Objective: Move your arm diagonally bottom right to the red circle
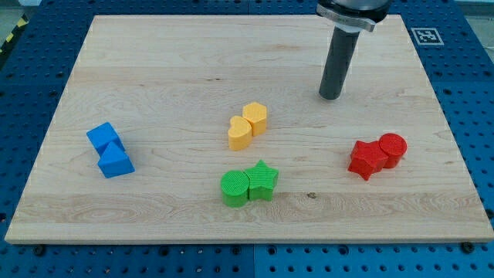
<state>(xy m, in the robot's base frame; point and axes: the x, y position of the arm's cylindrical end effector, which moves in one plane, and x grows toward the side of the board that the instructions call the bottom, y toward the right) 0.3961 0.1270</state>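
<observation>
**Block count on the board**

Eight blocks in all, in four colour pairs, on one wooden board [154, 69].

- Two red: one red circle [392, 148], one red star [367, 159], touching.
- Two green: one green circle [235, 189], one green star [263, 180], touching.
- Two yellow: one yellow heart [240, 133], one yellow hexagon, touching.
- Two blue: one blue cube [103, 138], one blue block [116, 162] of angular shape, touching.

One rod, ending in one tip [330, 96].

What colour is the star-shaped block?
Green. The star block shows in the camera view, touching the green round block.
</observation>
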